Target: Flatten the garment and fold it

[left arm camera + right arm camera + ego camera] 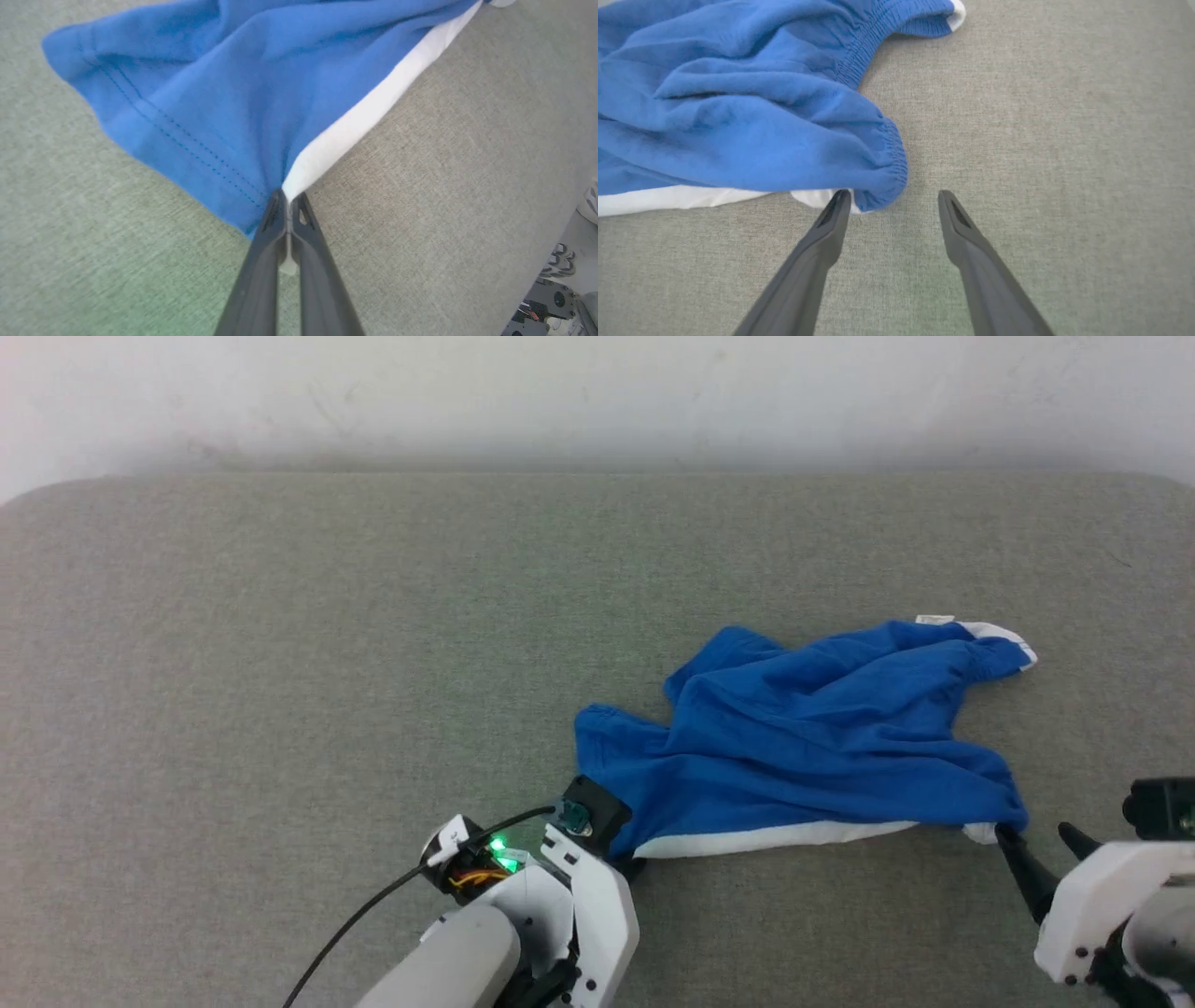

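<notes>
The left gripper (289, 198) is pinching shut on a corner of the garment (233, 93), its two dark fingers pressing together right where the blue cloth and a white stripe (364, 116) are meeting. From that pinch the fabric is fanning out and away, with a double-stitched blue hem running off to one side. The right gripper (894, 196) is moving with its fingers spread apart. One fingertip (840, 198) is showing at the edge of the cloth, just beside a gathered corner of the elastic waistband (896, 158) and a bit of white fabric poking out beneath it. In the head view the shorts are lying crumpled on a grey-green fabric surface (280, 663), right of centre. Their long axis is running roughly left to right, tilting a little away from the robot toward the right. The hem end is pointing left at the left gripper and the waistband end is pointing right. The white stripe is forming the near edge, stretching almost straight between the two grippers, while the blue folds are bunching up behind it. A small white tag (934, 619) is showing at the far right corner, and a pale wall (597, 392) is rising beyond the surface
</notes>
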Robot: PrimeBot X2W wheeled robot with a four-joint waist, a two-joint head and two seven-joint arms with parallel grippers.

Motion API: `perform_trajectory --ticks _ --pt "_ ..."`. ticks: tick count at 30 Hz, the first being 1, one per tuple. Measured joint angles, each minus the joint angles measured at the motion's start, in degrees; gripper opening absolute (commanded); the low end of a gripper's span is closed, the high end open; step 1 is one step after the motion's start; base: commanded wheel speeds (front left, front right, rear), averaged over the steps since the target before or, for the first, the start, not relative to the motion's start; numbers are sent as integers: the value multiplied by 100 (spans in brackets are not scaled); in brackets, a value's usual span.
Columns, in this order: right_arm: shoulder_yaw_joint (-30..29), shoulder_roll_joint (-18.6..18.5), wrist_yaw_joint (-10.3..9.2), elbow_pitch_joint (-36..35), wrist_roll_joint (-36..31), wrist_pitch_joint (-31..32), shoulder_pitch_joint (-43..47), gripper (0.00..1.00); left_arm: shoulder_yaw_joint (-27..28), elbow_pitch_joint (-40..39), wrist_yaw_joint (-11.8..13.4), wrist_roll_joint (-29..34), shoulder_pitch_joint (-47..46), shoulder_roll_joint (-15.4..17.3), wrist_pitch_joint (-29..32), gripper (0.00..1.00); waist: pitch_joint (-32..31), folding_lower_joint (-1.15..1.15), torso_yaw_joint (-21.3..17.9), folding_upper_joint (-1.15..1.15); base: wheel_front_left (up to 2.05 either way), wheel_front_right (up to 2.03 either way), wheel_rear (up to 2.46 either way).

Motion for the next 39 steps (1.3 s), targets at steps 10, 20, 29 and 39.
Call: perform_trajectory --ticks 10,20,29,39 --pt "700 -582 1 1371 621 1338 -996 82 -18 -215 42 0 37 -12 -307 0 104 0 281 0 0 0 0" --pt "855 -705 0 836 942 1792 -994 0 57 -572 165 12 152 69 -825 0 -31 1 382 0 0 0 0" --pt "513 -868 0 -1869 665 2002 -839 0 683 -2238 738 199 285 666 -1230 0 -491 0 324 0 0 0 0" --pt "430 -759 1 -2436 667 2041 -2427 0 1790 -3221 972 172 -1045 1092 -1107 0 -518 -1 421 0 0 0 0"
